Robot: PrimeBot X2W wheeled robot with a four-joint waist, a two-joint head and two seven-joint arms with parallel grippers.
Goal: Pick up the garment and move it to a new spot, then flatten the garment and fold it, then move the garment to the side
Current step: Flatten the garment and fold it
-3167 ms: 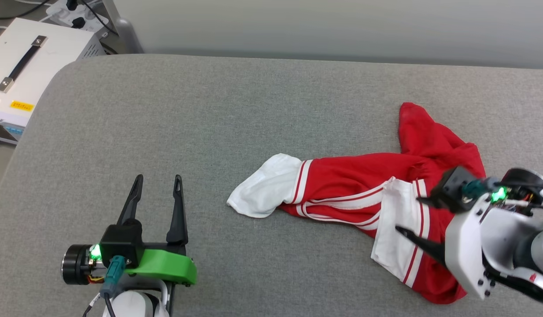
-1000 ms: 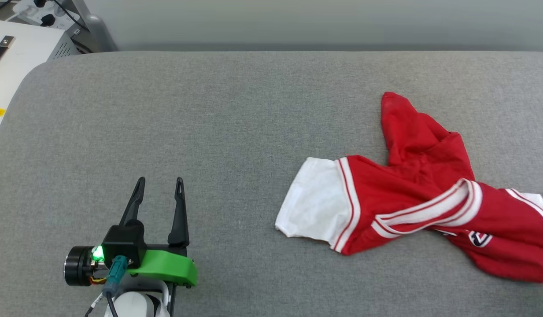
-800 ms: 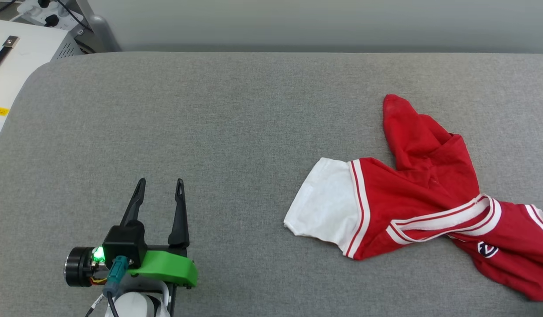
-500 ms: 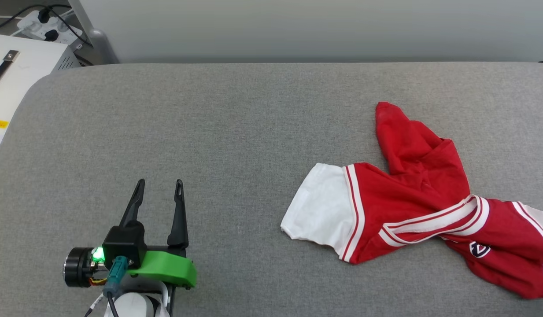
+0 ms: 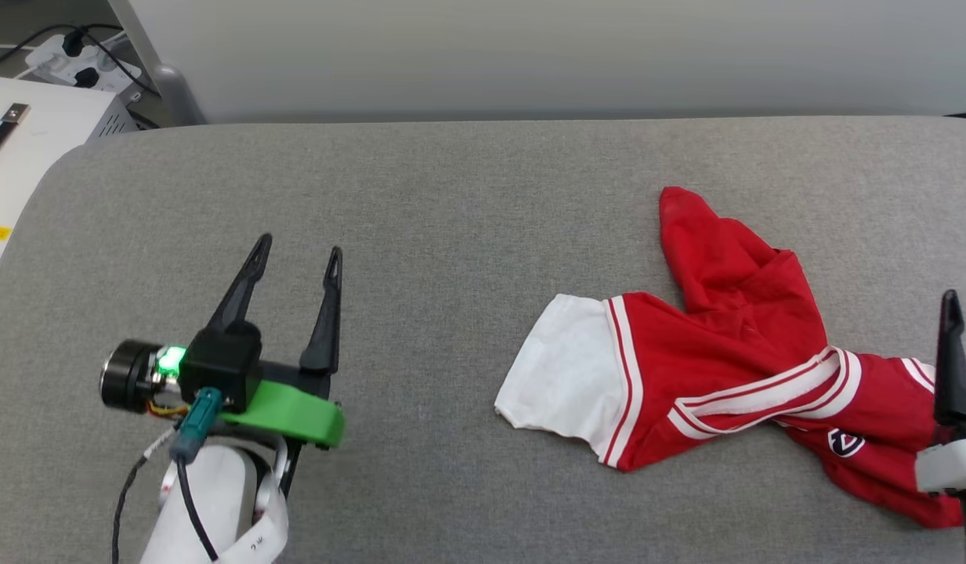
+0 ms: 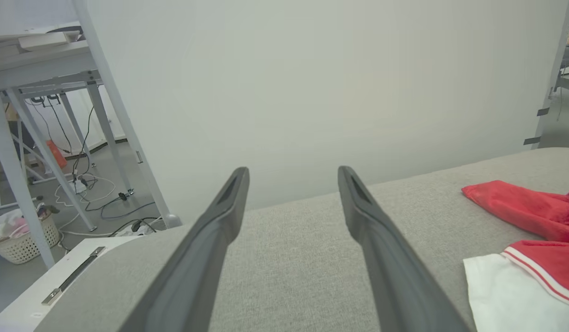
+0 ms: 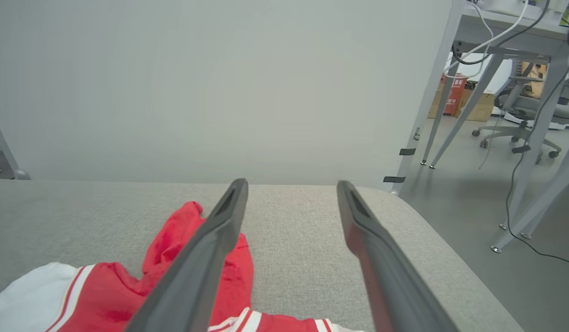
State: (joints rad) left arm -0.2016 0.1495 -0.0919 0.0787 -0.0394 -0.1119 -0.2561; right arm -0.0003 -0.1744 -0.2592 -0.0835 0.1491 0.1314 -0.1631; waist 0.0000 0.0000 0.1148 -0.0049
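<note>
The garment, a red jersey with white sleeves and striped trim, lies crumpled on the right of the grey padded surface. One white sleeve points left. A finger of my right gripper stands over the garment's right end. In the right wrist view that gripper is open and empty, with the garment low on the left. My left gripper is open over bare surface, well left of the garment. In the left wrist view it holds nothing, and the garment lies at the right.
A white box with a black handle and a power strip sit beyond the surface's far left corner. A pale wall runs behind. The surface's right edge drops to floor with table legs and an office chair.
The garment lies further right and more spread than three seconds ago. My right gripper's finger has come back into the head view. The left gripper has moved forward. The head camera shifted.
</note>
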